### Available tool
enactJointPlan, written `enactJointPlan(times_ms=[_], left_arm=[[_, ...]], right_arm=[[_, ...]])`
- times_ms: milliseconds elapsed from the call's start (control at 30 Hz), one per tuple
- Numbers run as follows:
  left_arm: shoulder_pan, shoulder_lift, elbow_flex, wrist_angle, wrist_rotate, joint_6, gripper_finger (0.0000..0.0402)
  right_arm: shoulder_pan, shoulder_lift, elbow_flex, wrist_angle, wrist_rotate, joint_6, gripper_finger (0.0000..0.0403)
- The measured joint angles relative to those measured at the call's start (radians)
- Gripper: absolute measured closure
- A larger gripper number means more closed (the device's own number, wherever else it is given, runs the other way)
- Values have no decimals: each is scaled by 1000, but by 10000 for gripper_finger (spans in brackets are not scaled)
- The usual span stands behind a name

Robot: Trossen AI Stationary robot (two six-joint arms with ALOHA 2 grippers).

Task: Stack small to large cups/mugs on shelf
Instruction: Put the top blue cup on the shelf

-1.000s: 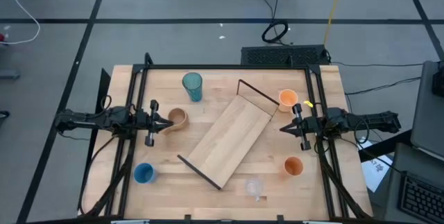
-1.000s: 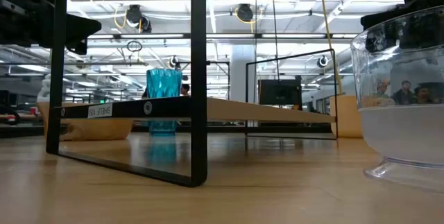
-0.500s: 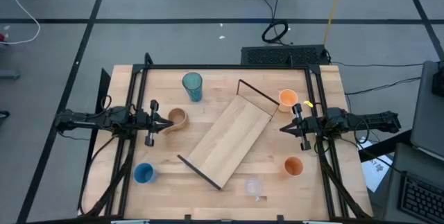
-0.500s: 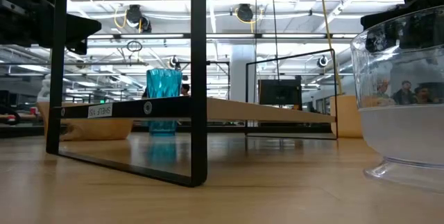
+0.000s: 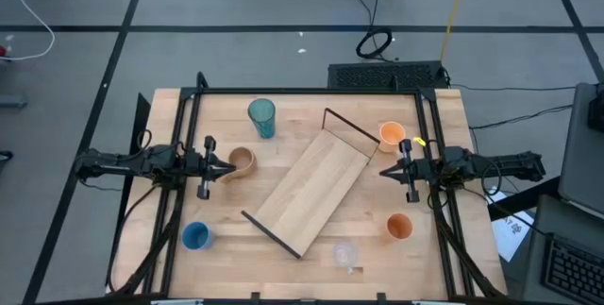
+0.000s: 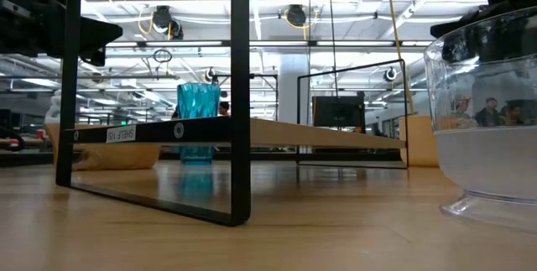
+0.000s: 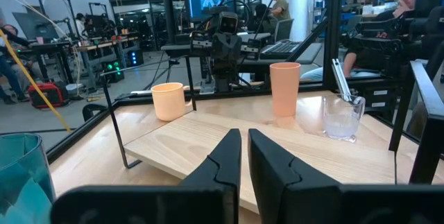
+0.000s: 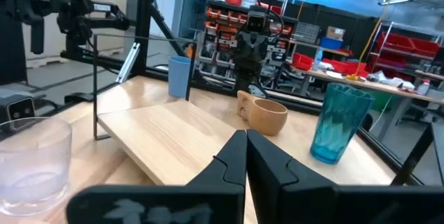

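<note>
The light-wood shelf point(image 5: 311, 190) lies slantwise in the middle of the table. The teal tumbler point(image 5: 261, 118) stands at the far left, with the tan handled mug point(image 5: 243, 161) near it. The blue cup point(image 5: 195, 236) is at the near left. One orange cup point(image 5: 392, 135) stands by the shelf's far end and the other point(image 5: 399, 227) at the near right. The clear cup point(image 5: 345, 253) is near the front edge. My left gripper point(image 5: 225, 165) is shut and empty beside the mug. My right gripper point(image 5: 385, 171) is shut and empty between the two orange cups.
Black frame rails run along the table's left, right and far sides point(image 5: 302, 91). The shelf's black end rails stand up at its far end point(image 5: 347, 126) and near end point(image 5: 269, 231). People and benches show in the room beyond the table.
</note>
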Motion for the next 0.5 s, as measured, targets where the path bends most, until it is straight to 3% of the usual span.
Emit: enactJointPlan(times_ms=[500], left_arm=[[0, 0, 0, 0, 0, 0, 371]], right_arm=[[0, 0, 0, 11, -1, 0, 403]])
